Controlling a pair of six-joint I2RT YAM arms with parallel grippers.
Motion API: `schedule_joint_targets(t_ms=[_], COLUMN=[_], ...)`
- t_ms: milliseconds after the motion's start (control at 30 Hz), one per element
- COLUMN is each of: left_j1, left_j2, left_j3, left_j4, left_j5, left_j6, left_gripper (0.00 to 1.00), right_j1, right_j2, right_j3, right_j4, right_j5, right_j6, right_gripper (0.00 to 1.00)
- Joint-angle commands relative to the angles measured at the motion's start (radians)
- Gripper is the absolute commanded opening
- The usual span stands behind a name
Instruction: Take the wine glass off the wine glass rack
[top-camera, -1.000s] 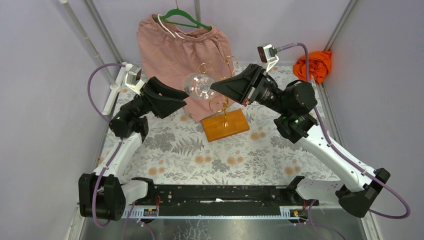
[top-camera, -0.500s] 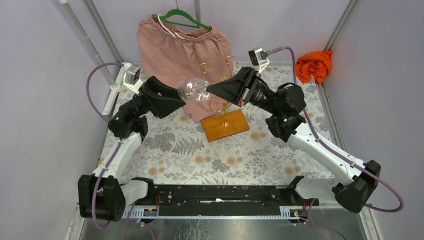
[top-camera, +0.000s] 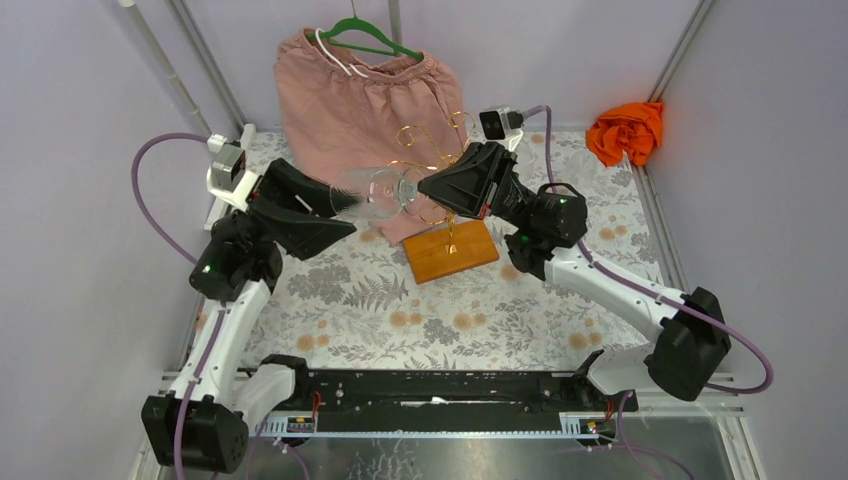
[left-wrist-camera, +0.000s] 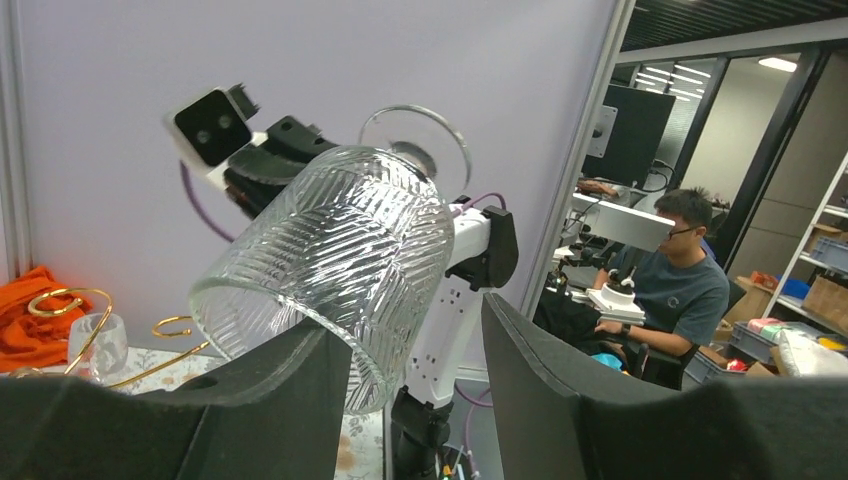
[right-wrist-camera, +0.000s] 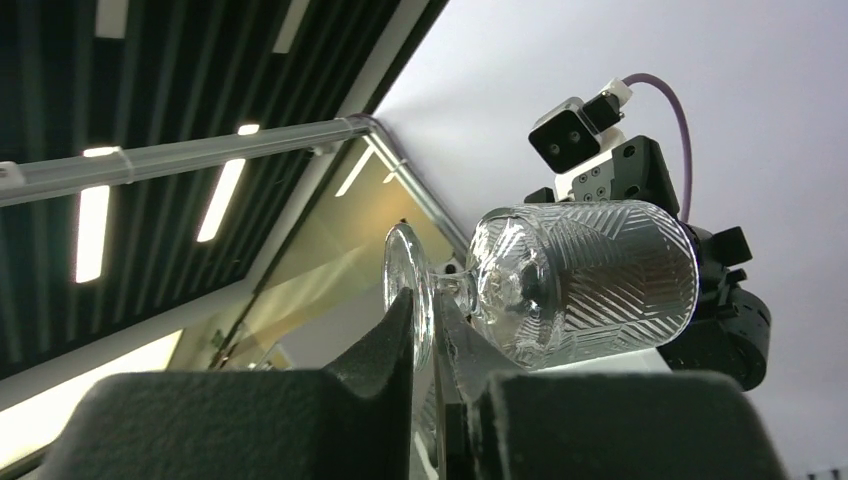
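Note:
The wine glass (top-camera: 368, 193) is clear, with a ribbed bowl, and lies on its side in the air, left of the rack. My right gripper (top-camera: 418, 187) is shut on its round foot (right-wrist-camera: 405, 268), bowl pointing away (right-wrist-camera: 590, 280). My left gripper (top-camera: 343, 208) is open, its jaws either side of the bowl's rim (left-wrist-camera: 330, 260); the rim lies by the left finger (left-wrist-camera: 270, 400) and clear of the right one. The gold wire rack (top-camera: 432, 140) stands on its wooden base (top-camera: 450, 250). A second small glass (left-wrist-camera: 100, 345) hangs on a gold arm.
Pink shorts (top-camera: 360, 95) on a green hanger hang behind the rack. An orange cloth (top-camera: 625, 130) lies at the back right corner. A floral cloth (top-camera: 470, 320) covers the table. Metal frame posts (top-camera: 200, 70) stand at the back.
My right gripper has turned the glass almost on the spot. My left arm has drawn back to the left, and its open jaws now flank the bowl's rim.

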Motion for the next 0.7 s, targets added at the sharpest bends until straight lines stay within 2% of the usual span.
schedule_joint_targets(t_ms=[0, 67, 167, 367, 433, 500, 667], left_j1=[-0.003, -0.003, -0.003, -0.003, -0.003, -0.003, -0.003], left_j2=[-0.047, -0.061, -0.075, -0.118, -0.142, -0.172, -0.213], left_j3=[0.023, 0.017, 0.016, 0.027, 0.031, 0.03, 0.026], left_j4=[0.042, 0.004, -0.041, -0.174, -0.259, -0.353, -0.461], left_j5=[-0.034, -0.03, -0.03, -0.036, -0.039, -0.051, -0.084], left_j6=[0.002, 0.029, 0.058, 0.138, 0.185, 0.237, 0.301], left_gripper=[0.56, 0.55, 0.44, 0.08, 0.01, 0.0, 0.0], right_j1=[0.002, 0.002, 0.002, 0.002, 0.003, 0.002, 0.002], right_j2=[0.048, 0.062, 0.072, 0.082, 0.086, 0.089, 0.085], right_j3=[0.003, 0.007, 0.005, -0.012, -0.016, -0.018, -0.014], right_j4=[0.206, 0.219, 0.219, 0.233, 0.24, 0.244, 0.248], right_j5=[0.008, -0.002, -0.015, -0.022, -0.023, -0.027, -0.03], right_j6=[0.111, 0.128, 0.137, 0.152, 0.159, 0.165, 0.167], right_gripper=[0.0, 0.0, 0.0, 0.0, 0.0, 0.0, 0.0])
